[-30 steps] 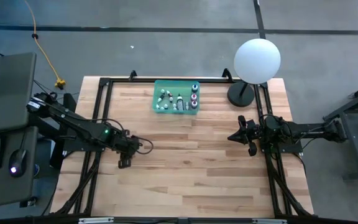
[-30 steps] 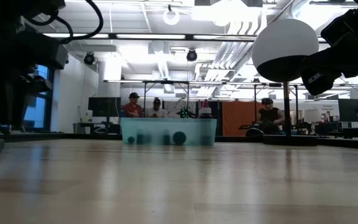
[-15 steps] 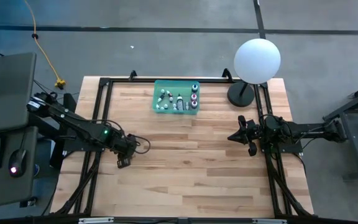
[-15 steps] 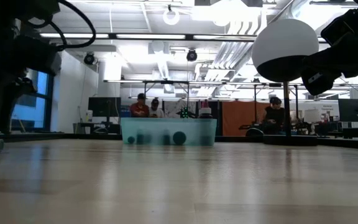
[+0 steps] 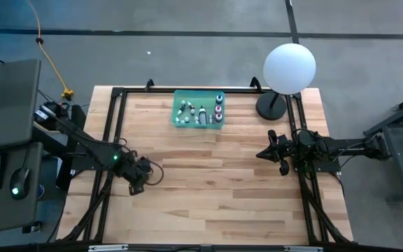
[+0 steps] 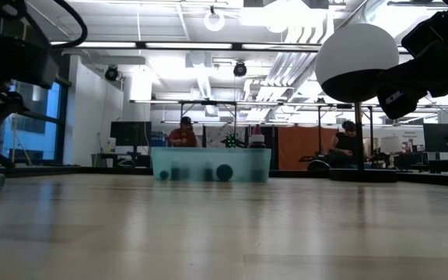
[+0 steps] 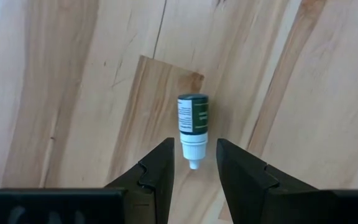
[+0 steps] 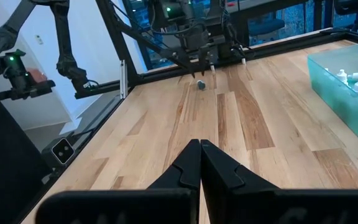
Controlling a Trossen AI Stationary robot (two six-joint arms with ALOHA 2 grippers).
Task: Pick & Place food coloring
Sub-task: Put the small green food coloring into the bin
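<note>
One food coloring bottle (image 7: 193,118), dark green with a white cap, lies on its side on the wood table. My left gripper (image 7: 193,143) is open over the table's left part (image 5: 137,187). Its fingers stand on either side of the bottle's cap without touching it. Several more tiny bottles (image 5: 200,112) stand in the green translucent tray (image 5: 176,105) at the far middle, and they also show in the right wrist view (image 8: 347,78). My right gripper (image 8: 200,149) is shut and empty, above the table's right side (image 5: 261,154).
A big white globe lamp (image 5: 290,68) on a dark base stands at the far right corner. A black frame (image 5: 115,112) runs along the table's left, far and right sides. Bare wood lies between the two arms. People sit in the room behind the table (image 6: 183,134).
My left gripper has drawn a little toward the table's near edge and left edge.
</note>
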